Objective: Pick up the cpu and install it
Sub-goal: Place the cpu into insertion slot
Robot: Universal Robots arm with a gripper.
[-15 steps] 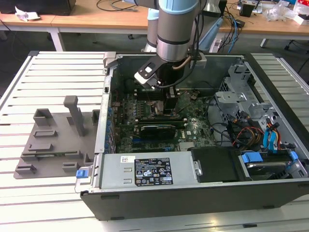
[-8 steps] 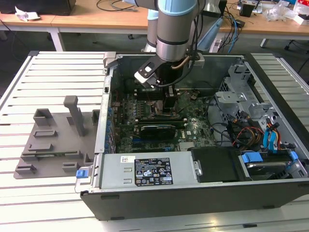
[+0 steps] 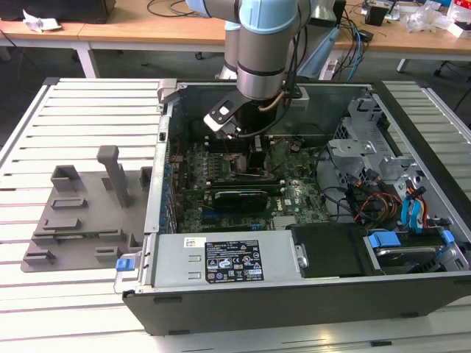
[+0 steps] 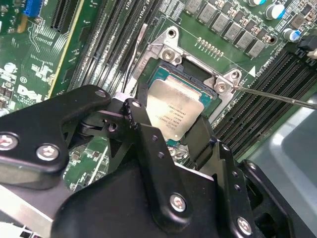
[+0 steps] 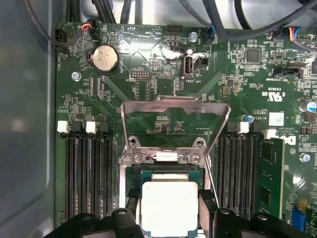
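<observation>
Claw: the gripper [image 5: 170, 220] is closed on the cpu [image 5: 170, 208], one finger [image 5: 132, 210] against each of two opposite edges, as both wrist views show.
Cpu: metal top up, flat, directly between the fingers and below the wrist; being square it has no long axis, and its edges run parallel to the socket frame [image 4: 166, 49].
Cpu to socket: it is over the socket opening; whether it is fully seated or just above the contacts is hard to judge, though it looks slightly raised.
Load plate: the load plate [image 5: 176, 116] stands swung up, clear of the cpu.
Lever: the lever [image 4: 277, 96] is released, angled out beside the socket.
Case: the open computer case [image 3: 158, 184] holds the motherboard [image 3: 294, 198]; the arm [image 3: 261, 44] reaches down into it.
Tray: the grey plastic tray [image 3: 81, 213] lies outside the case, at the exterior view's left, well apart.
</observation>
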